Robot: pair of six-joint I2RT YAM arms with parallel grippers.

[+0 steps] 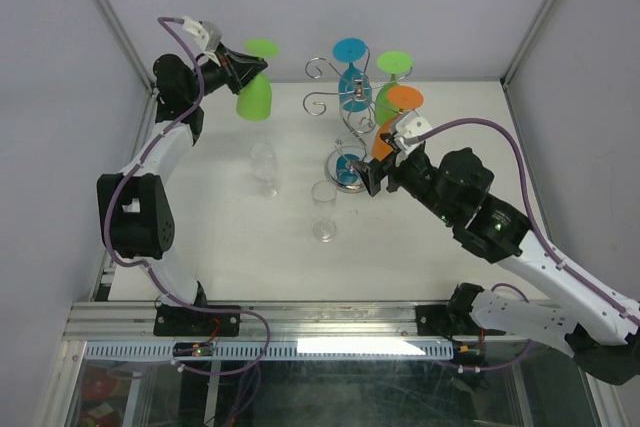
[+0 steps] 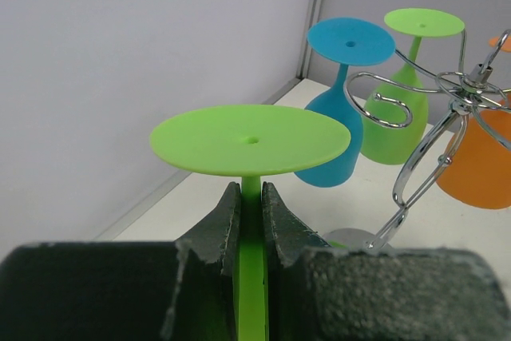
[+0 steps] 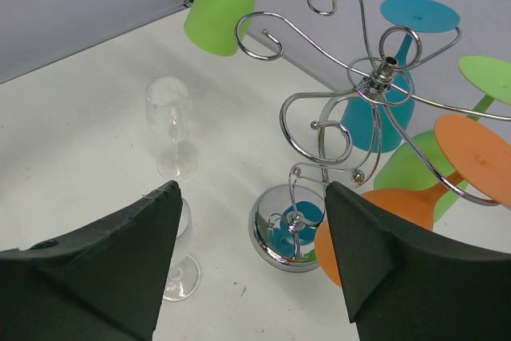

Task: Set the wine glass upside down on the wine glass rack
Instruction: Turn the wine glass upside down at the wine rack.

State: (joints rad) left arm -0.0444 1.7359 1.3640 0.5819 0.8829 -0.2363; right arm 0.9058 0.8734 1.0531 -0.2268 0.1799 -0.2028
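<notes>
My left gripper (image 1: pixel 243 68) (image 2: pixel 252 195) is shut on the stem of a light green wine glass (image 1: pixel 255 97), held upside down in the air at the back left with its round foot (image 2: pixel 251 140) on top. The chrome wine glass rack (image 1: pixel 348 103) (image 3: pixel 382 71) stands to its right, apart from the glass, with a free scroll arm (image 3: pixel 255 33) pointing toward it. My right gripper (image 1: pixel 384 159) (image 3: pixel 251 191) is open and empty, just in front of the rack's domed base (image 3: pixel 289 233).
A blue glass (image 1: pixel 350 75), a green glass (image 1: pixel 389 89) and an orange glass (image 1: pixel 396 119) hang upside down on the rack. Two clear glasses (image 1: pixel 264 164) (image 1: pixel 324 211) stand upright on the white table (image 1: pixel 220 237) in front. Grey walls close the back and sides.
</notes>
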